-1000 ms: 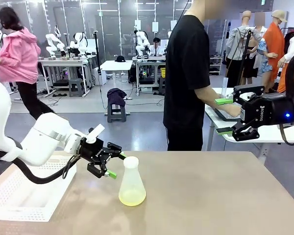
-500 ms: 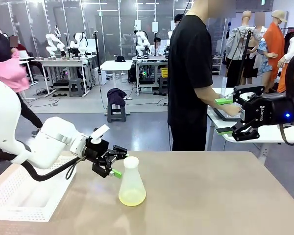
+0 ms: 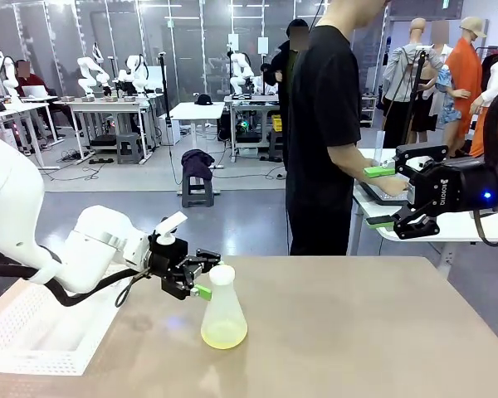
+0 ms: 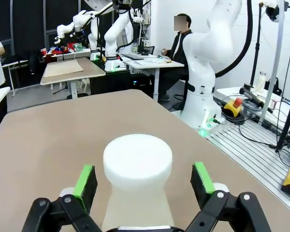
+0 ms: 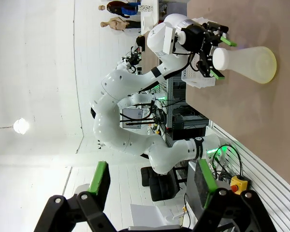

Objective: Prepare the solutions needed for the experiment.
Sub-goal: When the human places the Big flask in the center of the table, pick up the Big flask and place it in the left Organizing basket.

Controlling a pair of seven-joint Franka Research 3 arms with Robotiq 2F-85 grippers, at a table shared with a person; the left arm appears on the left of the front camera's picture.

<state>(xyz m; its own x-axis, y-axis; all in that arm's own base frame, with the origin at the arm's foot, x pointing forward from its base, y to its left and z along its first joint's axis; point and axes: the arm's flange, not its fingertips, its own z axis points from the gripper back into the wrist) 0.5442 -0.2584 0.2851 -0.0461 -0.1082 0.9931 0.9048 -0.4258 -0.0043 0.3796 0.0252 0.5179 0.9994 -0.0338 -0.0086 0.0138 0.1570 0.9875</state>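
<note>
Left gripper (image 3: pixel 201 274) spread around the conical flask (image 3: pixel 223 311) neck, pads apart from it; right gripper (image 3: pixel 386 196) spread, well away from the flask

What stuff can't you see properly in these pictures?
- Left wrist view: the flask hides its own liquid behind its capped neck; the left gripper base is cut by the bottom edge.
- Front view: whether a pad touches the flask's neck is too small to tell.
- Front view: the person's hand is partly hidden by the right gripper.
</note>
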